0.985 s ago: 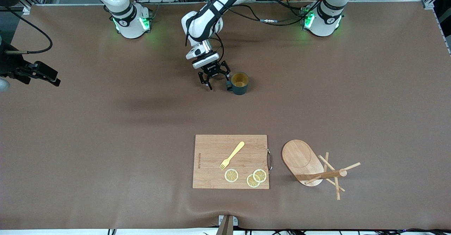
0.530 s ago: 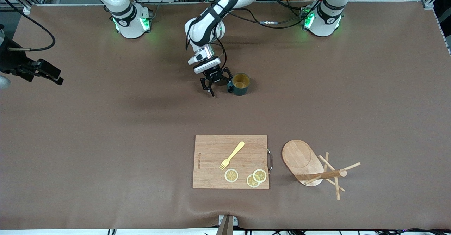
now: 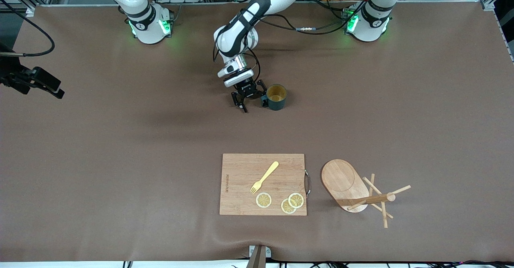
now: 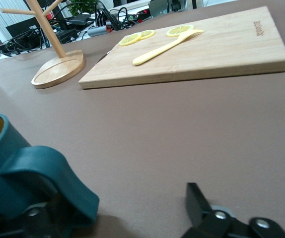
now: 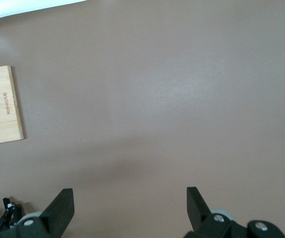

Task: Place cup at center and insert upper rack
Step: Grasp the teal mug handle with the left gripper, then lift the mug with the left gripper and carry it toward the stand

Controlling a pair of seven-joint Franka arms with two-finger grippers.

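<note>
Since the earlier frames, left gripper has dropped beside the cup, fingers apart, one at its handle; right gripper has drifted slightly, waiting over the tabletop edge, fingers apart. Risk: an off-centre close could twist or tip the cup. Rack stands upright beside the board; open room lies around the cup.

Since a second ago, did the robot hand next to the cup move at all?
Yes. The left gripper has slid toward the cup, a little nearer the cutting board, and its open fingers now sit around the cup's handle.
</note>
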